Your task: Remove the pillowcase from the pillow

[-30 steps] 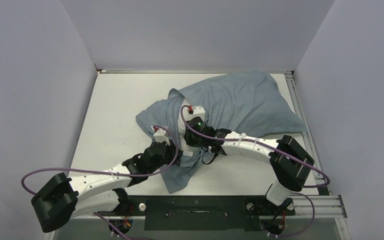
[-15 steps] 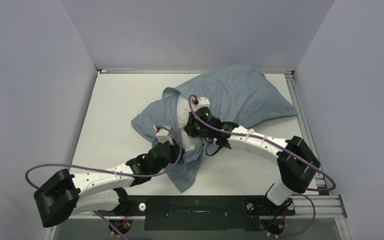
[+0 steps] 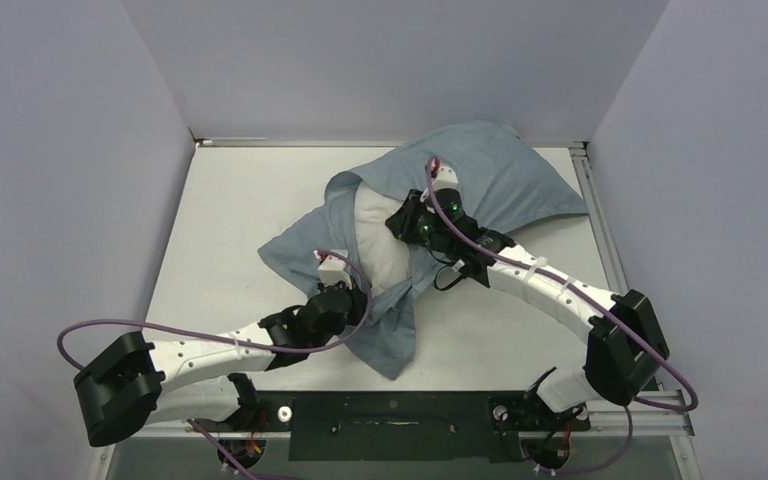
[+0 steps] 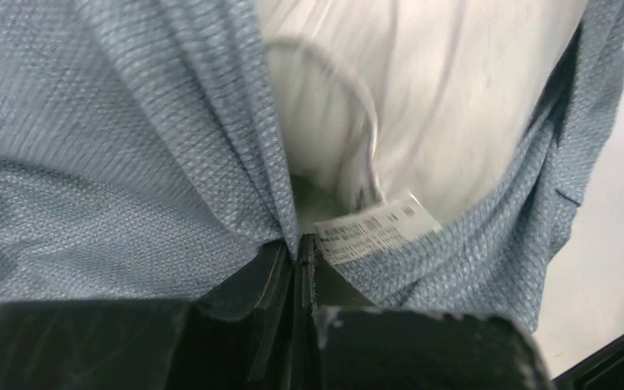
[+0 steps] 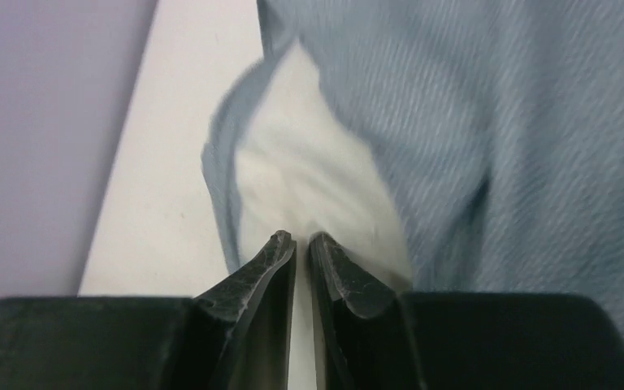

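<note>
The grey-blue pillowcase (image 3: 505,175) runs from the back right of the table down to a loose tail near the front. Its mouth gapes in the middle, baring the white pillow (image 3: 380,245). My left gripper (image 3: 358,300) is shut on the pillowcase's hem (image 4: 236,146) at the near side of the mouth, beside a white printed label (image 4: 378,227); the pillow (image 4: 439,89) bulges just beyond. My right gripper (image 3: 403,222) sits on the bared pillow (image 5: 309,187), jaws almost together with white cloth pinched between them, and the pillowcase (image 5: 504,138) lies to its right.
The white table (image 3: 240,220) stretches bare to the left of the cloth. Lilac walls enclose the back and both sides. A metal rail (image 3: 600,225) runs along the right edge. Purple cables loop off both arms.
My right gripper has moved back and to the right, taking the pillow along. More white pillow shows in the mouth. The left gripper has held its grip, and the pillowcase's tail has slid right.
</note>
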Robot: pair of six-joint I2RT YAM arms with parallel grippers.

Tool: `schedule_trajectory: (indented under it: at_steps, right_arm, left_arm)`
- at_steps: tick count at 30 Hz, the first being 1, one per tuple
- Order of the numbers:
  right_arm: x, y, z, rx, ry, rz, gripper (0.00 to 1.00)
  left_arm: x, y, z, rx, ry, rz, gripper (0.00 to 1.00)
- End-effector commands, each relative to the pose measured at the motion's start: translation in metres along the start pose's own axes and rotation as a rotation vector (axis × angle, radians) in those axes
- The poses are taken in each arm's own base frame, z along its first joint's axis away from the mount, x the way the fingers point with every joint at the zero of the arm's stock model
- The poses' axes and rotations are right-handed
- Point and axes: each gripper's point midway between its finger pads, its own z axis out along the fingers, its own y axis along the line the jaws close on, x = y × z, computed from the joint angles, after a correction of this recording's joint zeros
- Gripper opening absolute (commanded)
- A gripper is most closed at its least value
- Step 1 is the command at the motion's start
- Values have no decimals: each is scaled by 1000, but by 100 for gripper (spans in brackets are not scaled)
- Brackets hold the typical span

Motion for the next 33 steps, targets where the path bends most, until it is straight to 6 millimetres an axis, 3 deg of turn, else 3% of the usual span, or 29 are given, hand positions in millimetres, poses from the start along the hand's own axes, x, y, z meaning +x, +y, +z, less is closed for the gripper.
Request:
schedule_trajectory:
  at_steps: [1, 10, 14, 16, 19, 24, 28, 33]
  right_arm:
    - [-168, 45, -63, -191, -544, 148, 5]
    - [-199, 12, -90, -176, -624, 204, 5]
    - [-188, 23, -90, -237, -519, 100, 5]
    - [-169, 35, -87, -265, -434, 14, 11]
    - [-126, 49, -86, -237, -316, -110, 32]
    - [-51, 42, -92, -131, -105, -232, 56]
    - [-1, 31, -99, -57, 24, -267, 67]
    - [68, 41, -108, -21, 184, -313, 77]
  left_arm:
    - [51, 37, -14, -112, 197, 170, 0]
    - [48, 53, -19, -185, 188, 195, 0]
    - [43, 50, -23, -163, 166, 168, 0]
    - [40, 41, -23, -122, 154, 144, 0]
    - [36, 26, -22, -49, 138, 105, 0]
    - [29, 5, -18, 37, 106, 48, 0]
    - [25, -3, -16, 61, 93, 30, 0]
    - [21, -12, -13, 89, 74, 4, 0]
